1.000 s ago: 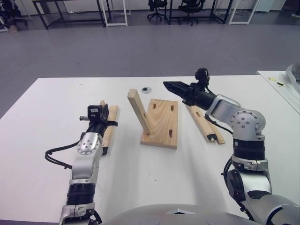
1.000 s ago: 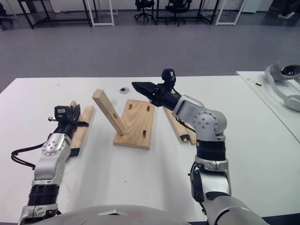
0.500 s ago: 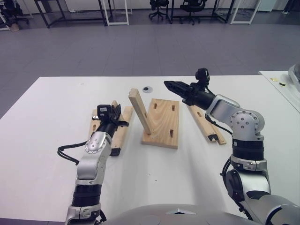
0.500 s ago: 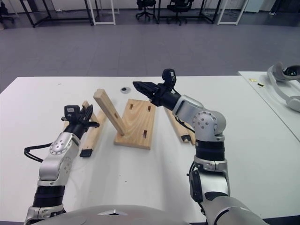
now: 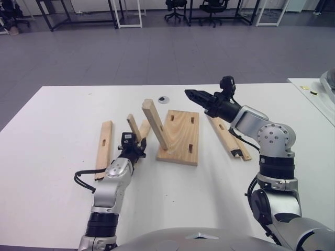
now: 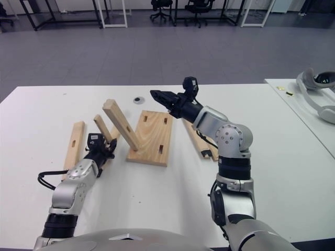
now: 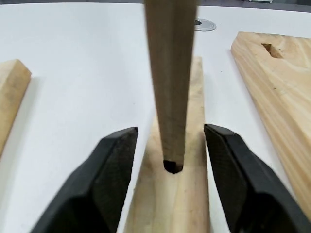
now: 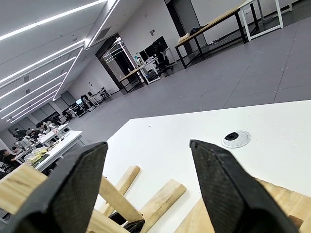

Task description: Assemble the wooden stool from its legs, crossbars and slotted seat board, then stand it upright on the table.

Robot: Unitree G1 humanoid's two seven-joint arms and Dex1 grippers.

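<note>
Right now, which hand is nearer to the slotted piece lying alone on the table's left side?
Left. The left hand is low just right of the slotted piece, straddling a neighbouring wooden part. The right hand hovers above the seat board, much farther away.

A small round cable port (image 5: 164,99) lies flat, a white headset (image 6: 325,113) rests on the side table (image 6: 288,98), and office chairs (image 5: 175,5) stand far behind.
</note>
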